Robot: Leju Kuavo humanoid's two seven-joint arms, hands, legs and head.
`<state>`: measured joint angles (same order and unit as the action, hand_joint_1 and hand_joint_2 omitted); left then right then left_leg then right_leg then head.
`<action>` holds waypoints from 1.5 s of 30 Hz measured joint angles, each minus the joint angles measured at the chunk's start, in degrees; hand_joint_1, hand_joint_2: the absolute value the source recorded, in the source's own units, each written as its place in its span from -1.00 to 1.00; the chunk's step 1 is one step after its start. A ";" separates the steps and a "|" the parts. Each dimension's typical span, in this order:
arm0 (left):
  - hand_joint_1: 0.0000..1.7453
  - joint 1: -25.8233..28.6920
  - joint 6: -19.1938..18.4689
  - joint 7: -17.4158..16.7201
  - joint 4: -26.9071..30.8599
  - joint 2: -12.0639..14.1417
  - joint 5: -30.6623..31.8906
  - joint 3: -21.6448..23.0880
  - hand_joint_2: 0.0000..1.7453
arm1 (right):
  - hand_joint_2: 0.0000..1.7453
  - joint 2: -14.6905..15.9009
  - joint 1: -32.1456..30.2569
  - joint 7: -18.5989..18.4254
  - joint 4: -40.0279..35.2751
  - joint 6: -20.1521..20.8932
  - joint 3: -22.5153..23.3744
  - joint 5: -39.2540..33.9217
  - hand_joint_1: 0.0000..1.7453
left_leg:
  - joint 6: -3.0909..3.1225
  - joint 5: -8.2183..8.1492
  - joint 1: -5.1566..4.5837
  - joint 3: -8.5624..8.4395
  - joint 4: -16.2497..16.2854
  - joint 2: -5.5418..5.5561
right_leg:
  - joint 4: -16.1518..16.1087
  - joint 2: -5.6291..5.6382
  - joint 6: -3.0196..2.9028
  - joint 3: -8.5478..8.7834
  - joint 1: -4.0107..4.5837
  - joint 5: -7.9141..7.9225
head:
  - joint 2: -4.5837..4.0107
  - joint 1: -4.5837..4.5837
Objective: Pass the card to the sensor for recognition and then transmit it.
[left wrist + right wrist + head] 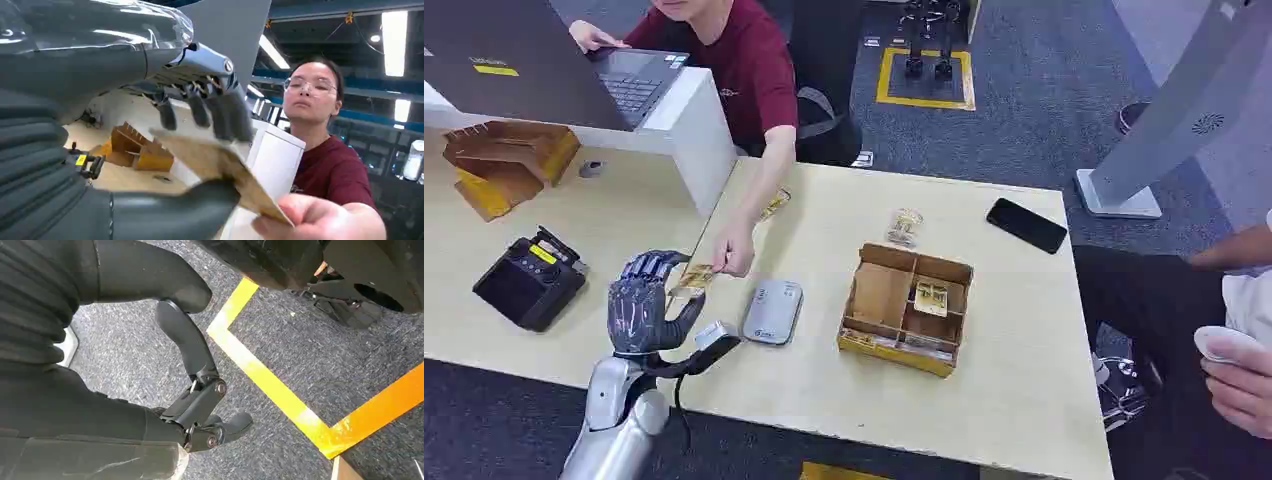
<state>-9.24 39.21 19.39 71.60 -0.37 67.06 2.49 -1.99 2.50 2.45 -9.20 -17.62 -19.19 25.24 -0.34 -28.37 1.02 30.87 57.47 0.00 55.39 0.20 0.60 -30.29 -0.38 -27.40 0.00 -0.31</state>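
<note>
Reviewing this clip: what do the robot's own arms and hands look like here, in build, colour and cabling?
The left arm is silver metal, ending in a dark grey hand with segmented fingers. A pale grey camera block sits at the wrist, with a black cable hanging down. Close up, the left hand has a grey ribbed cover under clear film. The right hand has dark fingers with exposed metal pivots.
</note>
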 joint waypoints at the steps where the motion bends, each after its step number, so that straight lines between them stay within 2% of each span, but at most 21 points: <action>1: 1.00 0.00 0.00 0.09 0.00 0.04 -0.11 -0.02 1.00 | 1.00 0.00 0.02 0.04 0.00 0.00 0.00 0.02 -1.00 | 0.00 0.00 0.00 0.00 0.00 0.00 | 0.00 0.00 0.00 0.00 0.00 0.00 | 0.00 0.00; 13: 1.00 0.05 0.00 0.94 0.28 0.39 -2.71 -0.33 1.00 | 1.00 -0.22 0.13 0.20 0.00 0.02 0.00 0.85 -1.00 | 0.00 0.00 0.00 0.01 0.00 0.01 | 0.01 -0.01 0.00 0.00 0.00 0.00 | 0.00 -0.02; 20: 1.00 0.41 -1.17 -0.17 1.73 0.35 -5.02 -0.31 1.00 | 1.00 -0.30 0.16 0.48 0.00 0.13 0.00 0.98 -1.00 | 0.00 0.00 0.00 0.00 0.01 0.01 | 0.01 0.00 0.00 0.00 0.00 0.00 | 0.00 -0.02; 22: 1.00 0.41 -4.21 -0.96 2.36 0.09 -6.80 -0.33 1.00 | 1.00 -0.31 0.18 0.59 0.00 0.20 0.00 0.98 -1.00 | 0.00 0.00 0.00 0.00 0.01 0.01 | 0.01 0.00 0.00 0.00 0.00 0.00 | 0.00 0.00; 25: 1.00 0.43 -13.92 -2.16 3.89 -1.02 -12.01 -0.31 1.00 | 1.00 -0.31 0.19 0.59 0.00 0.13 0.00 0.83 -1.00 | 0.00 0.00 0.00 0.01 0.04 0.01 | 0.01 0.00 0.00 -0.01 0.00 0.00 | 0.00 0.00; 27: 1.00 0.44 -22.29 -3.19 4.96 -2.06 -16.88 -0.18 1.00 | 1.00 -0.31 0.20 0.61 0.00 0.02 0.00 0.61 -1.00 | 0.00 0.00 0.00 0.02 0.05 0.01 | 0.01 -0.01 0.00 0.00 0.00 0.00 | 0.00 0.00; 29: 1.00 0.59 -28.26 -3.87 5.64 -3.06 -21.08 0.21 1.00 | 1.00 -0.31 0.20 0.63 0.00 -0.15 0.00 0.57 -1.00 | 0.00 0.00 0.00 0.04 0.08 0.01 | 0.01 0.00 0.01 0.00 0.00 0.01 | 0.00 0.00; 31: 1.00 0.88 -32.67 -4.46 5.92 -3.45 -24.28 0.94 1.00 | 1.00 -0.31 0.20 0.70 0.00 -0.33 0.00 0.59 -1.00 | 0.01 -0.01 0.00 0.04 0.09 0.01 | 0.01 0.00 0.01 0.00 0.00 0.01 | 0.00 0.02; 35: 1.00 1.76 -37.06 -4.91 5.97 -4.09 -28.52 2.14 1.00 | 1.00 -0.37 0.21 0.83 0.00 -0.57 0.00 0.66 -1.00 | 0.01 -0.01 0.00 0.04 0.10 0.00 | 0.01 0.00 0.02 -0.02 0.00 0.01 | 0.00 0.00; 38: 1.00 2.46 -38.51 -5.05 5.97 -4.09 -29.90 2.82 1.00 | 1.00 -0.44 0.21 0.85 0.00 -0.57 0.00 0.70 -1.00 | 0.01 -0.01 0.01 0.05 0.10 0.00 | 0.01 0.00 0.02 -0.03 0.00 0.01 | 0.00 0.00; 41: 1.00 2.80 -38.56 -5.09 5.97 -4.07 -30.16 3.60 1.00 | 1.00 -0.46 0.21 0.90 0.00 -0.57 0.02 0.83 -1.00 | 0.01 -0.01 0.01 0.05 0.10 0.00 | 0.02 0.00 0.02 -0.03 0.00 0.01 | 0.00 0.00; 45: 1.00 2.96 -35.85 -7.65 5.95 -4.11 -24.81 5.64 1.00 | 1.00 -0.48 0.22 0.81 0.00 -0.59 0.02 0.87 -1.00 | 0.01 -0.01 0.01 0.05 0.10 0.01 | 0.02 0.00 0.02 -0.02 0.00 0.01 | 0.00 0.00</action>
<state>-6.27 3.36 11.74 77.55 -4.48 42.25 8.13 -2.47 2.72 3.26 -9.20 -18.21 -19.17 26.12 -0.33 -28.38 1.02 30.92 57.57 0.01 55.41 0.20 0.61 -30.31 -0.38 -27.39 0.00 -0.31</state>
